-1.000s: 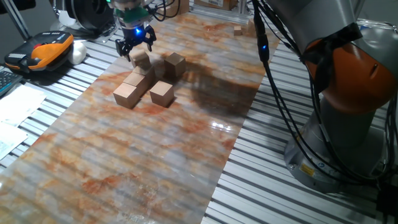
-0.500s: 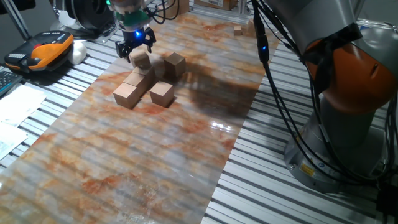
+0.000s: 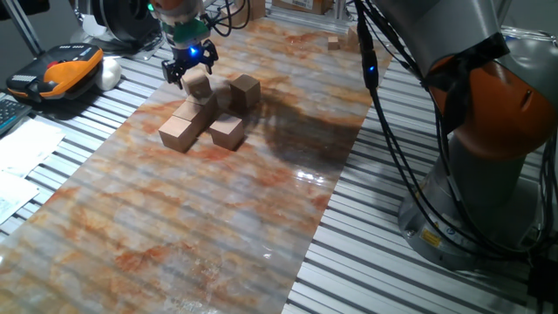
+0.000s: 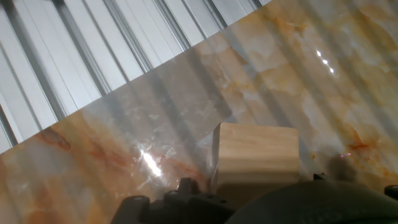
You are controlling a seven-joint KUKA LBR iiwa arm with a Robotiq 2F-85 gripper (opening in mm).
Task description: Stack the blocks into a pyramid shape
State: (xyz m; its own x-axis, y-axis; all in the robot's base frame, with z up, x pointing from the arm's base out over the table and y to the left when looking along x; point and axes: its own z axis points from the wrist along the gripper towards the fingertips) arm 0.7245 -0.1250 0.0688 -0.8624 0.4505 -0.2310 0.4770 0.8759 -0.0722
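Scanning left to right in the fixed view: orange-and-black device on the slatted metal bench at far left, white paper sheets below it. The marbled mat runs diagonally from the 7 o'clock corner toward 1 o'clock.

Blocks sit clustered in the mat's upper-left part. Front-left block and front-right block lie on the mat, slightly apart, faces roughly parallel to the mat edges. Another block lies behind the front-left one, touching it. Top block rests raised on the cluster, tilted and twisted relative to the ones beneath. Rear-right block stands at 3 o'clock of it. Cubes, so no long axis; a sixth cannot be made out.

Gripper hangs just above the top block at its 12 o'clock, fingers spread wider than the block, holding nothing.

Hand view shows what the fixed view hides: one block's face and grain close up, dark gripper body along the bottom edge, and the mat's left edge meeting the bench slats very near the block.

Open mat stretches toward 5 o'clock of the cluster. Arm base and cables stand at right, off the mat.
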